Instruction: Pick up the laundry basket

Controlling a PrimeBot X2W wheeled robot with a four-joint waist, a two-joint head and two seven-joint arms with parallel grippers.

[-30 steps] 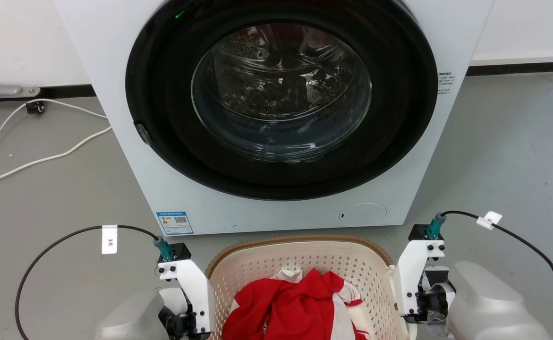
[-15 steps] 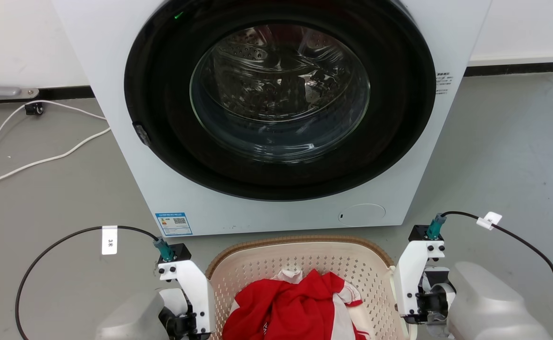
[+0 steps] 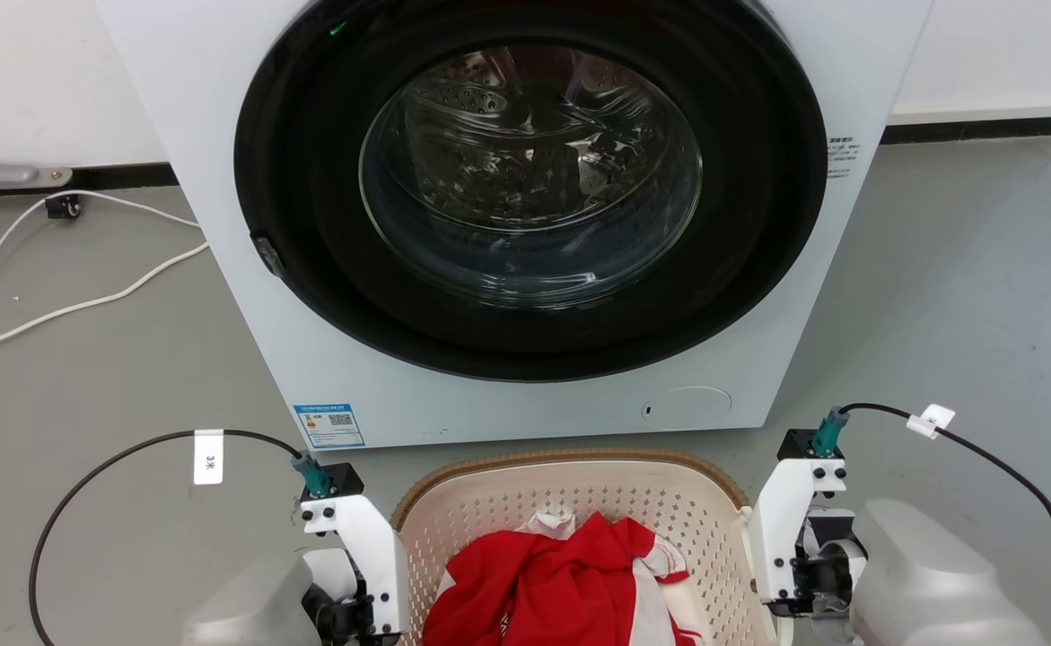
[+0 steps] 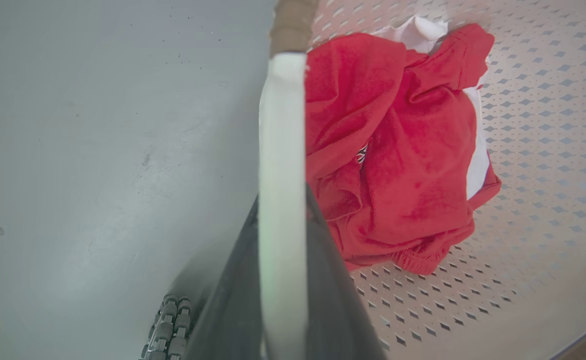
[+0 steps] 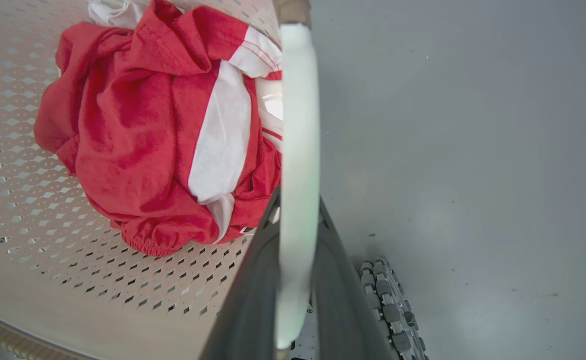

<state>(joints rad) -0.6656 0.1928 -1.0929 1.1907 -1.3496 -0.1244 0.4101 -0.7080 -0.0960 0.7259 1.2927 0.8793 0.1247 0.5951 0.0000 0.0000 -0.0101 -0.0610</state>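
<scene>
The laundry basket (image 3: 570, 459), cream and perforated with a brown woven-look rim, sits at the bottom middle of the head view and holds red and white clothes (image 3: 561, 583). My left gripper (image 3: 354, 615) is at its left side and my right gripper (image 3: 803, 583) at its right side. In the left wrist view my left gripper (image 4: 282, 205) has its dark fingers shut on the white side handle (image 4: 281, 125). The right wrist view shows my right gripper (image 5: 298, 205) shut the same way on the other white handle (image 5: 299, 115). The basket's near end is cut off by the frame.
A white washing machine (image 3: 247, 269) with a shut round glass door stands just behind the basket. A white cable (image 3: 85, 301) lies on the grey floor at the left. Black camera cables (image 3: 112, 458) loop out from both wrists. Roller wheels (image 5: 388, 300) show beside the basket.
The washing machine and floor have shifted very slightly left in the head picture, so I moved with the basket. Both grippers stay shut on the handles, and the basket keeps its place between them.
</scene>
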